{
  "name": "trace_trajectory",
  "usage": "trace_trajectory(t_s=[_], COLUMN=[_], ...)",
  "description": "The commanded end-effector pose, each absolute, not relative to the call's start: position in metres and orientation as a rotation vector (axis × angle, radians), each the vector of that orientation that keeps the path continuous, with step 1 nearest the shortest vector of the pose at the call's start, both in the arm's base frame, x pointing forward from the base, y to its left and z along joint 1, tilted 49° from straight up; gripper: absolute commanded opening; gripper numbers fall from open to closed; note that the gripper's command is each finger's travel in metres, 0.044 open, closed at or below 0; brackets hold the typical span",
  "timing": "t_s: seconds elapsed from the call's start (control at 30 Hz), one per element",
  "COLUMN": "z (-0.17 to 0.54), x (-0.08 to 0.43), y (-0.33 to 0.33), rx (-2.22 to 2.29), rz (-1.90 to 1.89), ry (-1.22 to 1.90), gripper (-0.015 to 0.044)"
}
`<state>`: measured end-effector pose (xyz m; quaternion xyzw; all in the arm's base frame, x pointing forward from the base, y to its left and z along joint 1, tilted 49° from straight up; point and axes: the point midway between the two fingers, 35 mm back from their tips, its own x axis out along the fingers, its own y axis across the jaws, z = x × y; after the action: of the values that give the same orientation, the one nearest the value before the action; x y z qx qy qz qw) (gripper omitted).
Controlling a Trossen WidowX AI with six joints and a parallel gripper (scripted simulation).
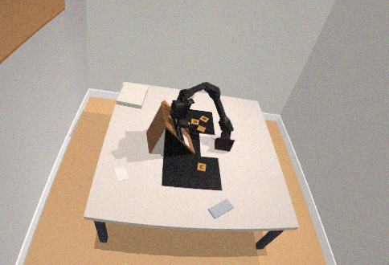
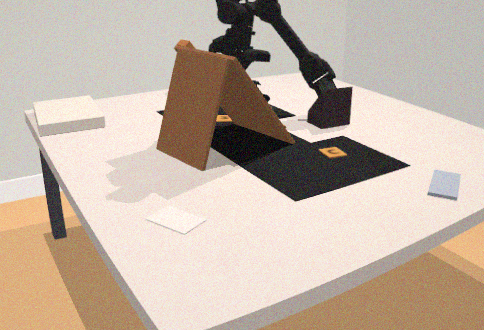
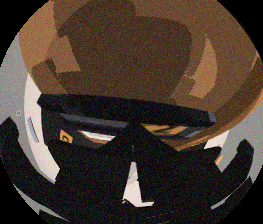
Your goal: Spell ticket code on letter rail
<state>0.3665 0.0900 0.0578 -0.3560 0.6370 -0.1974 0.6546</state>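
The brown board (image 1: 157, 132) (image 2: 192, 107) stands like a tent. Its letter rail (image 3: 91, 119) is a dark band across the face in the wrist view. An orange tile (image 3: 166, 129) shows at the rail, partly behind the fingers, its letter unreadable. My gripper (image 3: 134, 126) is shut and empty, close in front of the board's face; its fingertips are hidden in the exterior view. The white ticket (image 1: 186, 139) (image 3: 95, 135) is below the rail, its print unreadable. A tile marked C (image 1: 202, 167) (image 2: 333, 152) (image 3: 66, 136) lies flat. Four tiles, one mostly hidden, lie behind.
Black mats (image 1: 181, 178) (image 2: 295, 182) lie under and beside the board. A cream box (image 1: 132, 95) (image 2: 70, 114) is at the back left. A white card (image 1: 120, 173) (image 2: 176, 219) lies left of the mats, and a blue-grey block (image 1: 220, 209) (image 2: 445, 184) lies near the front edge.
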Motion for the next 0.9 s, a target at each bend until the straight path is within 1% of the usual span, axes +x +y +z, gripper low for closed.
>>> trace_trajectory(t_s=[0.0,0.87], z=[0.0600,0.0668], x=[0.3666,0.3683], y=[0.0888,0.0836], rx=[-0.815,-0.816], rz=[-0.448,-0.448], ry=[1.445,1.445], gripper=[0.0000,0.0000])
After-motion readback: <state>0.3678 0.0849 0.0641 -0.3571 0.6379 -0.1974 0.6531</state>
